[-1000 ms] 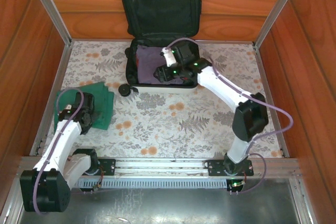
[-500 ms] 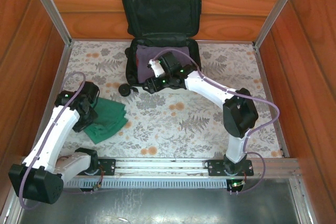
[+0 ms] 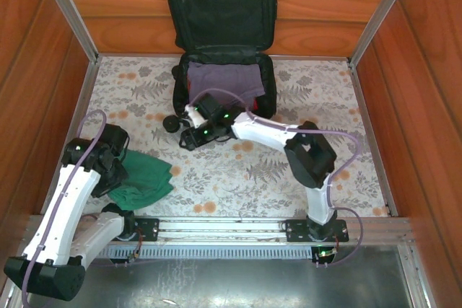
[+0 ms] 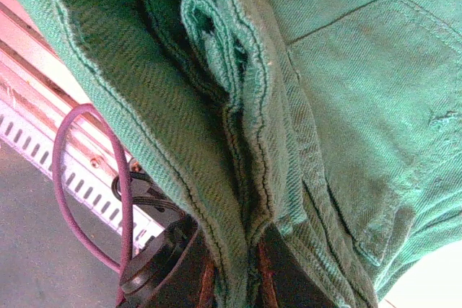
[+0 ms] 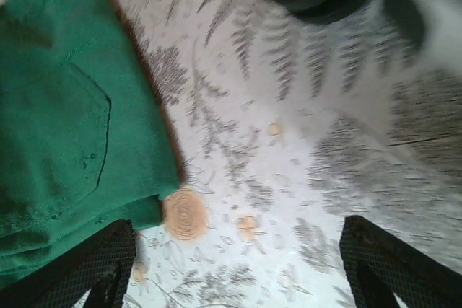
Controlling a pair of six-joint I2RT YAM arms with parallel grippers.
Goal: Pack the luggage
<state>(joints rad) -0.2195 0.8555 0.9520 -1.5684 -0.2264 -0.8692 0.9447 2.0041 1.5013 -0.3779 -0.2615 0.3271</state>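
The left gripper point(image 3: 114, 169) is pinching a green garment point(image 3: 148, 184), its folds bunching between the fingers. The right gripper point(image 3: 189, 135) is hovering, jaws spread, over the floral table point(image 3: 238, 171), with the garment left of them. The luggage point(image 3: 220, 12) is lying open just beyond those jaws, holding a purple cloth point(image 3: 220, 81).

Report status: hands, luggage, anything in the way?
Left hand shut on green cloth. Right hand open, over table before luggage. Luggage open, purple cloth inside. Right arm may block the path.
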